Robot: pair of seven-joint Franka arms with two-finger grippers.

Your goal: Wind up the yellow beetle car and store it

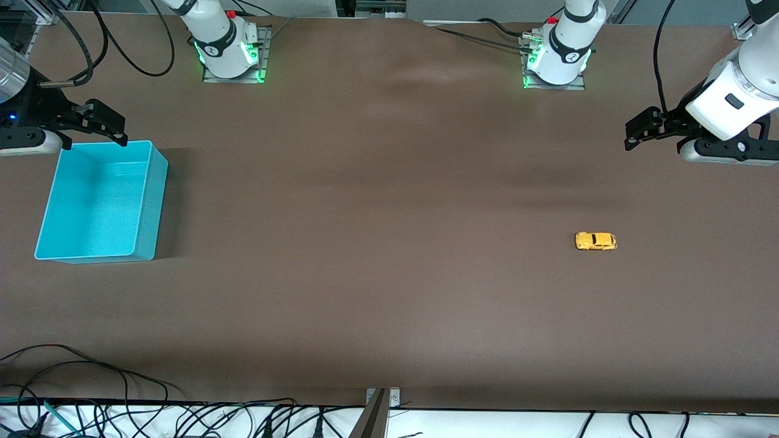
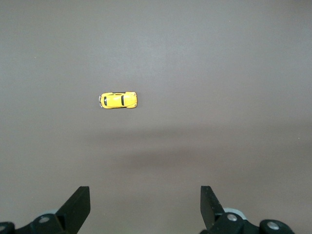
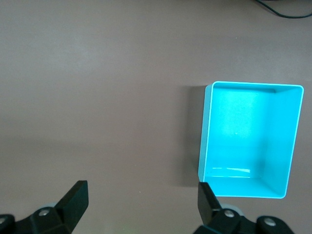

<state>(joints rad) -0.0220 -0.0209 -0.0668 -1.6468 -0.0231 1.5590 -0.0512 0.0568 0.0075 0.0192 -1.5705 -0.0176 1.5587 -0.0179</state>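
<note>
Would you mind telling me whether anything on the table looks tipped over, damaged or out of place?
Nothing stands out. The yellow beetle car sits upright on its wheels on the bare table, and the turquoise bin stands upright with nothing in it.

Table – matt brown, smooth, cloth-like w/ faint creases toward the arm bases. Yellow beetle car – glossy painted shell, prob. metal or hard plastic, dark shiny windows. Turquoise bin looks smooth plastic, semi-gloss, light sheen on inner floor
</note>
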